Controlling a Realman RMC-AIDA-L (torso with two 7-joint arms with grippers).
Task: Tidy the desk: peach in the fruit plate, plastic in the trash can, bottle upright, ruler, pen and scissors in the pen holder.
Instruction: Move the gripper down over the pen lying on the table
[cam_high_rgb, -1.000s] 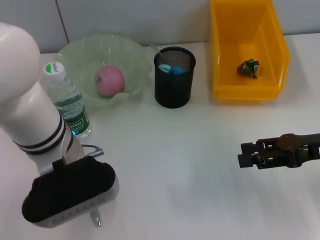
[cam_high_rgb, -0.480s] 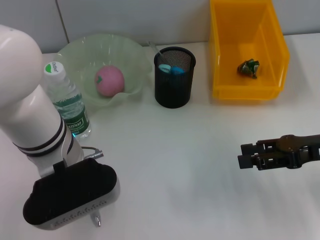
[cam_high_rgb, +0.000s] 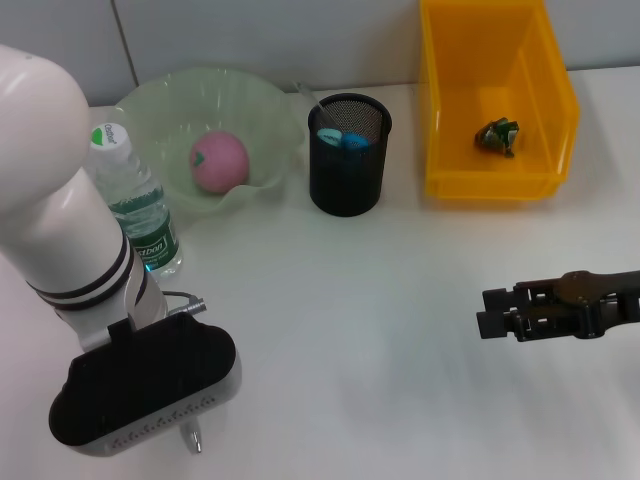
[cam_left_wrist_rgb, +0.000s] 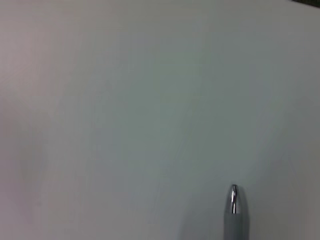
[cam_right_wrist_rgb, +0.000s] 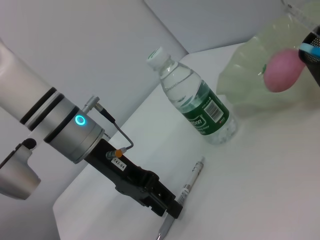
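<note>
Pen (cam_right_wrist_rgb: 186, 193) lying flat on the white desk (cam_high_rgb: 380, 300), on the near side of the upright water bottle (cam_high_rgb: 135, 205) and well apart from the black mesh pen holder (cam_high_rgb: 349, 152). Left gripper (cam_right_wrist_rgb: 167, 208) low over the pen's near end, fingers still parted around its barrel as judged from the right wrist view; only the silver tip (cam_left_wrist_rgb: 233, 197) showing in the left wrist view. Right gripper (cam_high_rgb: 497, 311) idle over bare desk, far from the bottle on the other side, fingers spread. For a clean lift: firm pinch near the middle of the barrel, straight rise off the surface, wide berth around the bottle to avoid toppling it, then tip-down entry into the holder, already crowded with blue-handled things. Peach (cam_high_rgb: 219, 161) already in the green fruit plate (cam_high_rgb: 265, 105) just behind the bottle; crumpled plastic (cam_high_rgb: 497, 134) already in the yellow bin (cam_high_rgb: 500, 182). Smooth, pale, glossy desktop, likely slippery under a thin pen; grey wall (cam_high_rgb: 250, 35) behind.
</note>
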